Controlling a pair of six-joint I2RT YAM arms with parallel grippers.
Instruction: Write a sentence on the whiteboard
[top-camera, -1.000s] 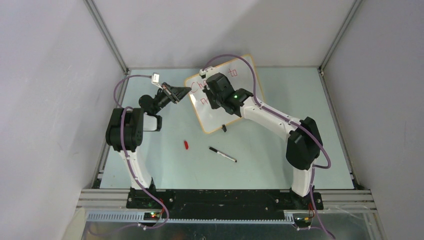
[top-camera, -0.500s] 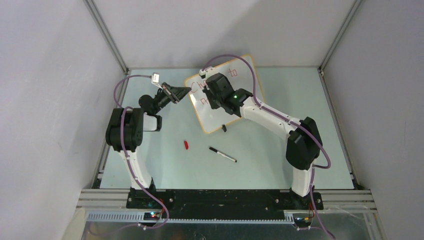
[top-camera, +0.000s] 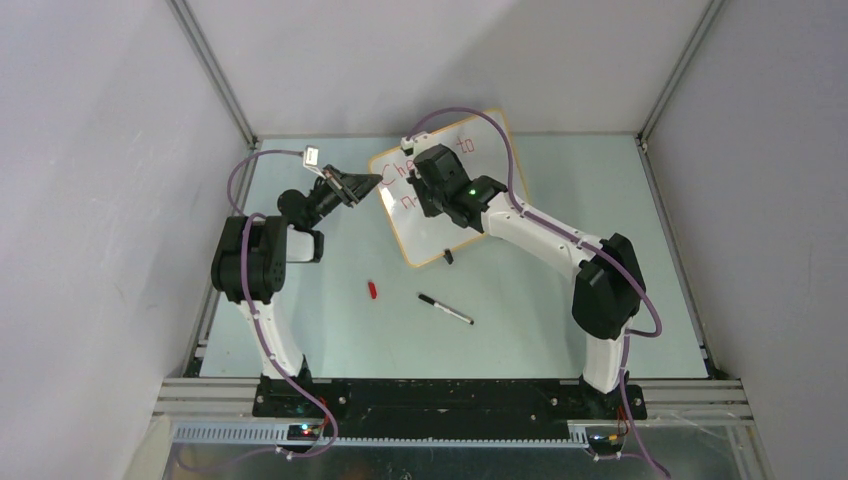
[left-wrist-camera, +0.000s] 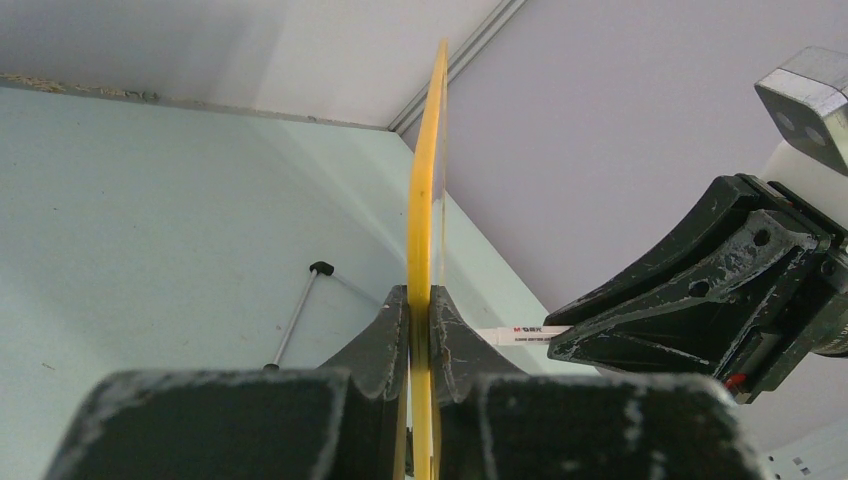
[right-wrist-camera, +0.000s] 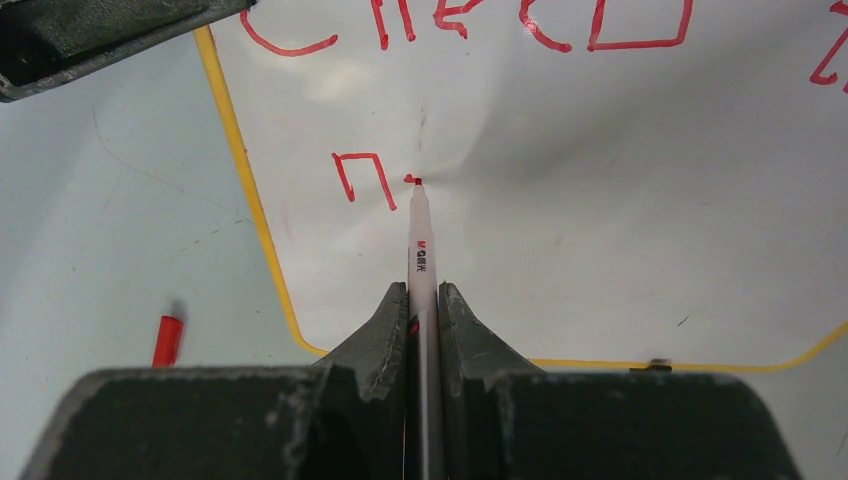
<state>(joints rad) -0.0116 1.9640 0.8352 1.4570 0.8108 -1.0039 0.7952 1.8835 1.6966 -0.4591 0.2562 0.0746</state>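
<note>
The left tool (left-wrist-camera: 420, 300) clamps narrowly on the orange-tan rim of the large glossy white whiteboard (left-wrist-camera: 425, 180), likely to brace the standing board against writing pressure. The right tool (right-wrist-camera: 425, 295) pinches a slim white red-tipped marker (right-wrist-camera: 419, 235), whose tip touches the board beside the "n" of the red handwritten sentence (right-wrist-camera: 640, 45), which seems unfinished. A small red cap (right-wrist-camera: 167, 340) lies on the pale green tabletop (right-wrist-camera: 100, 200). No container shows.

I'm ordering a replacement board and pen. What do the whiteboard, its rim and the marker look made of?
Whiteboard: glossy white sheet, probably thin plastic or coated film; it shows soft highlights and seems to dimple at the pen tip.
Rim: smooth yellow-orange, likely plastic.
Marker: white plastic-looking barrel with printed lettering, red tip.
</note>
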